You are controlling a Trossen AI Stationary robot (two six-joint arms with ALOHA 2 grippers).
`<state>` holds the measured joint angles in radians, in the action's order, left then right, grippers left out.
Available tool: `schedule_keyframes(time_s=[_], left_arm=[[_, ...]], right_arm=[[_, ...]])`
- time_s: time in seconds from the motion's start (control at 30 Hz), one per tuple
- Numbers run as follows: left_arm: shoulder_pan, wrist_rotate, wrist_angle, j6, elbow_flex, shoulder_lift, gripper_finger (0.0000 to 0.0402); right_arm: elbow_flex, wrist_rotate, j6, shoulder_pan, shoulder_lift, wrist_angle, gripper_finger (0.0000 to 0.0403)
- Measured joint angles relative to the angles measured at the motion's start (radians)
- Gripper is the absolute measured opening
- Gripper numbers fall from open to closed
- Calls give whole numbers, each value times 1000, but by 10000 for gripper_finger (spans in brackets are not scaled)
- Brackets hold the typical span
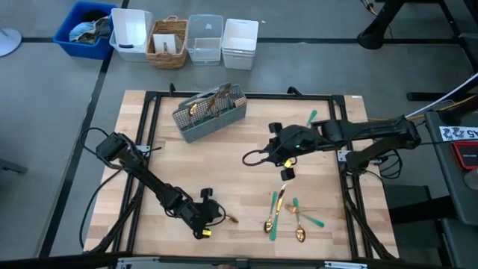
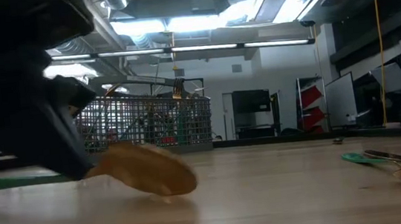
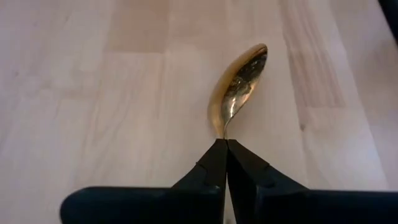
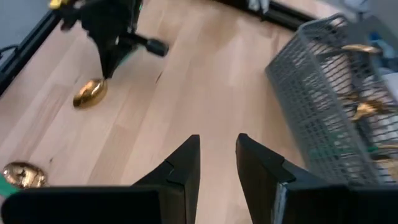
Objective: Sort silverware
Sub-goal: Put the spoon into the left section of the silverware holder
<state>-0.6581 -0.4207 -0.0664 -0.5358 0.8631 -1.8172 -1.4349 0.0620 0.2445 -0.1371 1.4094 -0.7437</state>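
Currently: left gripper [image 3: 225,144], near-left of the table [image 1: 224,161], clamped on a gold spoon [image 3: 237,86] at its neck, bowl touching the wood. Right gripper [image 4: 217,149], mid-table, fingers apart, holding nothing. Loose silverware [image 1: 287,213] near right; more in mesh caddy [image 1: 210,113], far centre.

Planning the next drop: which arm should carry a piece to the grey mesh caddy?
Left: its tool is shut on a gold-headed spoon. The right tool hangs open and empty near the caddy.
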Motion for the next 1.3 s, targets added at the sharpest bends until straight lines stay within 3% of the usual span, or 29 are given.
schedule_keyframes(time_s=[0.37, 1.3], left_arm=[[55, 34, 4, -12, 0, 1, 5], [95, 43, 3, 124, 0, 1, 96]], right_arm=[[0, 7, -9, 0, -67, -34, 103], [0, 6, -11, 0, -66, -52, 103]])
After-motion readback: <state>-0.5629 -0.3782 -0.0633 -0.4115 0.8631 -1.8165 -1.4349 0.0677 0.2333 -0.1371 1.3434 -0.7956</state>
